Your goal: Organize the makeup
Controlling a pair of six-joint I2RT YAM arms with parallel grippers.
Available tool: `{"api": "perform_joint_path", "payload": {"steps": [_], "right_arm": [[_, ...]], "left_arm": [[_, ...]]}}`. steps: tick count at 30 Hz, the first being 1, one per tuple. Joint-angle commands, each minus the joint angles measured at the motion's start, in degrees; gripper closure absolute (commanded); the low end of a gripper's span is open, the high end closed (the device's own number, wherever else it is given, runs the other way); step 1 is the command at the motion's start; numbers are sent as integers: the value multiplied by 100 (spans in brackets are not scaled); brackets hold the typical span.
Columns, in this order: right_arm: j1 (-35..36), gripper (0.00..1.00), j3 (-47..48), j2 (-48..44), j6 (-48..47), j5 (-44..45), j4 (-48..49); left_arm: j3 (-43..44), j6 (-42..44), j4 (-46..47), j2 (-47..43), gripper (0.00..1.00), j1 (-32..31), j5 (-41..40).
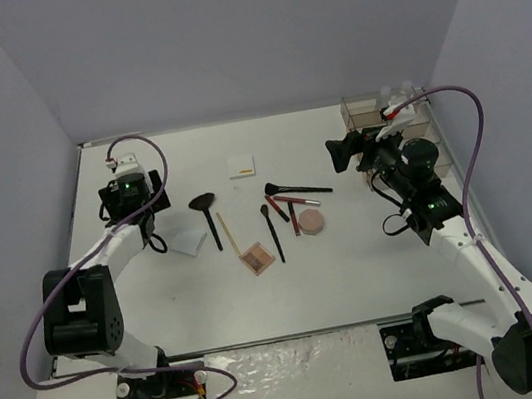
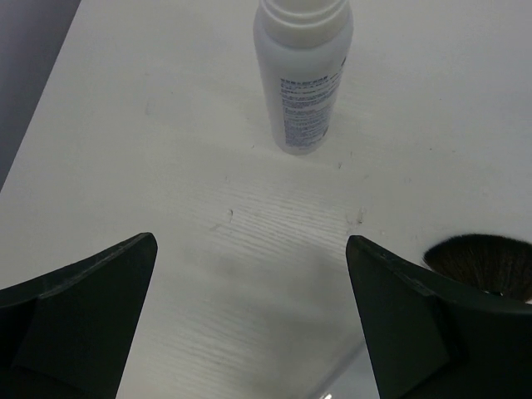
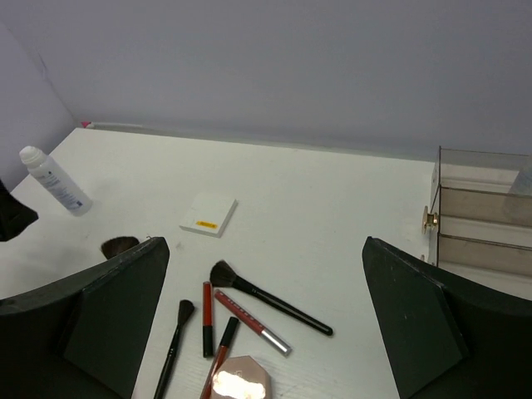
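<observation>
My left gripper [image 1: 127, 181] [image 2: 249, 241] is open over bare table, and a white-capped bottle [image 2: 303, 75] [image 3: 54, 179] stands just ahead of it. A big black brush [image 1: 210, 213] [image 2: 482, 259] lies to its right. My right gripper [image 1: 337, 156] [image 3: 266, 243] hangs open and empty above the table, beside the organizer. Below it lie a black brush [image 3: 266, 299] [image 1: 297, 188], red pencils [image 3: 207, 316] [image 1: 294, 217], a pink compact [image 3: 241, 382] [image 1: 310, 222] and a thin brush [image 1: 271, 231]. Mid-table are a tan pencil [image 1: 228, 231], a brown palette [image 1: 258, 257] and a white pad [image 1: 241, 167] [image 3: 209, 214].
The clear tiered organizer [image 1: 398, 126] [image 3: 482, 208] stands at the back right corner with white-capped bottles [image 1: 396, 95] on top. Another pale square pad [image 1: 189, 240] lies near the left arm. Grey walls close in the table on three sides.
</observation>
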Motion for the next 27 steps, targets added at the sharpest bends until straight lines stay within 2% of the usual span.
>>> {"api": "perform_joint_path", "payload": {"steps": [1,8,13,25,27], "right_arm": [[28,0,66,-230,-183,-183,454],[28,0,3,-377,-225,-236,622],[28,0,-13,-410,-241,-298,671],[28,0,-100,-404,-239,-385,757],[28,0,-103,-418,-248,-391,760]], "left_arm": [[949,254,801,594,3,256,262],[1446,328,939,1230,4,350,550],[1522,397,1113,1488,9,350,774],[1366,458,1605,1669,31,445,1051],[1303,425,1712,1684,37,508,1102]]}}
